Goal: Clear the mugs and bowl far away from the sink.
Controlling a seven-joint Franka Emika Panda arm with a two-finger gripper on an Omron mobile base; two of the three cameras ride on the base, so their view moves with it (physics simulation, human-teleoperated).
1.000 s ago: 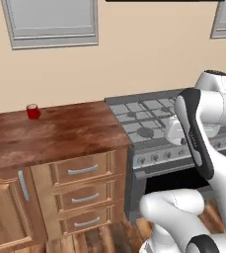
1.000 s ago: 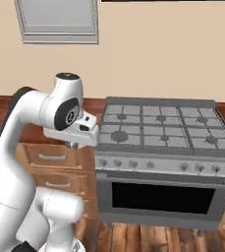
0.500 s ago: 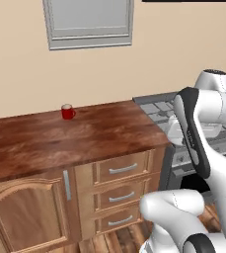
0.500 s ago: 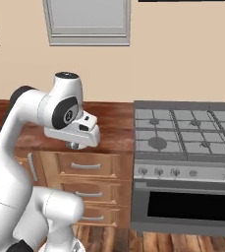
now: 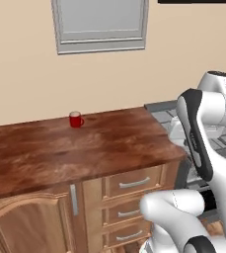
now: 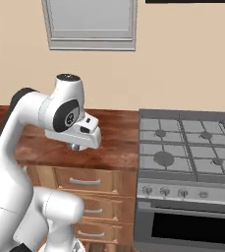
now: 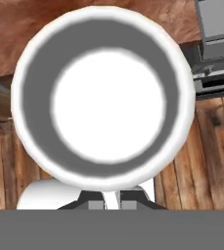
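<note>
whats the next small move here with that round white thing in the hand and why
Probably carry the round white mug over the brown wooden counter and lower it near the small red mug. The hand is shut on the white mug's handle, and it hangs above the plank floor beside the counter edge, not over a surface.

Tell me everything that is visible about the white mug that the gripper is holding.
The white mug appears in the hand view, seen straight down its round mouth: a plain white rim, a grey shaded inner wall and a bright white bottom. It looks empty and glossy, like ceramic. The handle shows between the gripper's fingers. The gripper is shut on this handle at the bottom of the picture. Beneath it lie the wooden counter edge and plank floor.
</note>
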